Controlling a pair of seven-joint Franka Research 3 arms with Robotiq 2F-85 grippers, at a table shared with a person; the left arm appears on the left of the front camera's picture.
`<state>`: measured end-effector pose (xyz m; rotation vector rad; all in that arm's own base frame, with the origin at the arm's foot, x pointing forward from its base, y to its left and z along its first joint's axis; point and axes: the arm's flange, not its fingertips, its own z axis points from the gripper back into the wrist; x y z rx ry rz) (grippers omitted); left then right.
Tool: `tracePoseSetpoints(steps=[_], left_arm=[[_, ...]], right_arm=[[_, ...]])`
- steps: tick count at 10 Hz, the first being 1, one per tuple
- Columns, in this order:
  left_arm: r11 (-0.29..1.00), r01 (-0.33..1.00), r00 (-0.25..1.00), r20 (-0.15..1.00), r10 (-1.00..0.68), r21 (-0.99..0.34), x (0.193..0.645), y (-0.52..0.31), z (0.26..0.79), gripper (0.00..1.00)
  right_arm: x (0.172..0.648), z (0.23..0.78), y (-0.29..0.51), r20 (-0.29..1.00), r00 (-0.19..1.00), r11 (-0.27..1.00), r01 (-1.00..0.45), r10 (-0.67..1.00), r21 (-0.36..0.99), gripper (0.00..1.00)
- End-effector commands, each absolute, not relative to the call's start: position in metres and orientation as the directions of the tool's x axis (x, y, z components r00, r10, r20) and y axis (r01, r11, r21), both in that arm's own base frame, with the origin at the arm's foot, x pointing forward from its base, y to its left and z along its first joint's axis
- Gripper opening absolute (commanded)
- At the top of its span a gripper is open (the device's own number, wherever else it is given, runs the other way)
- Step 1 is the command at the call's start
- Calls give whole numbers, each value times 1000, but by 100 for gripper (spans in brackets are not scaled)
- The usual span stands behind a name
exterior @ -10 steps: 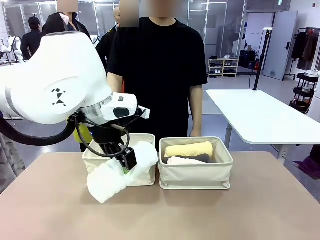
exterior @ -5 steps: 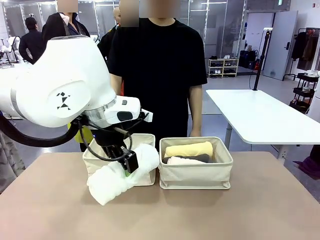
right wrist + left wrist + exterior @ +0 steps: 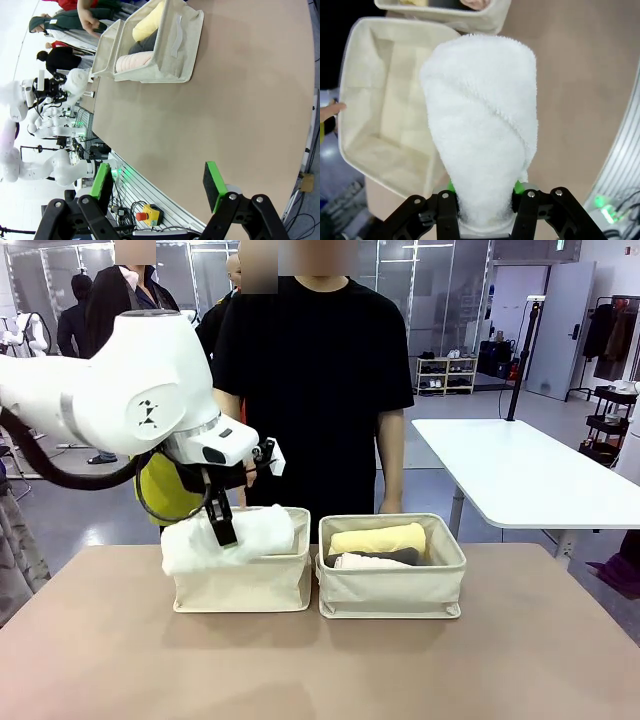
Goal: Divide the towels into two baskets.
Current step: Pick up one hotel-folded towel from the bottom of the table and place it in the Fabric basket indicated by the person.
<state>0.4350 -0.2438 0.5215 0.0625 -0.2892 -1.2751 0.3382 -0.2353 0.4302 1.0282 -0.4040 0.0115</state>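
Left gripper [image 3: 482, 202] clamping white towel [image 3: 230, 537], now moved sideways from left basket's front wall to over left basket [image 3: 243, 585]; 3 towels lying in right basket [image 3: 391, 591]; lowering and release remaining, likely; right gripper [image 3: 160, 185] idling with jaws apart, holding nothing.

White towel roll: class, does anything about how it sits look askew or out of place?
Yes. The white towel, clamped in the left gripper, hangs slanted over the left basket, one end jutting past its wall, not lying inside.
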Motion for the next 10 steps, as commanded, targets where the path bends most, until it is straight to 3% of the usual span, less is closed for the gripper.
tracePoseSetpoints(steps=[1, 2, 5, 10], left_arm=[[157, 946, 103, 196, -975, 283, 464, -252, 529, 37], [200, 945, 149, 206, -967, 258, 490, -251, 524, 37], [143, 955, 105, 154, -982, 261, 552, -248, 499, 37], [100, 969, 84, 79, -993, 228, 595, -248, 460, 37]], right_arm=[[335, 434, -233, 313, 930, 515, -176, -192, 839, 92], [335, 434, -233, 313, 930, 515, -176, -192, 839, 92], [335, 434, -233, 313, 930, 515, -176, -192, 839, 92], [335, 434, -233, 313, 930, 515, -176, -192, 839, 92]])
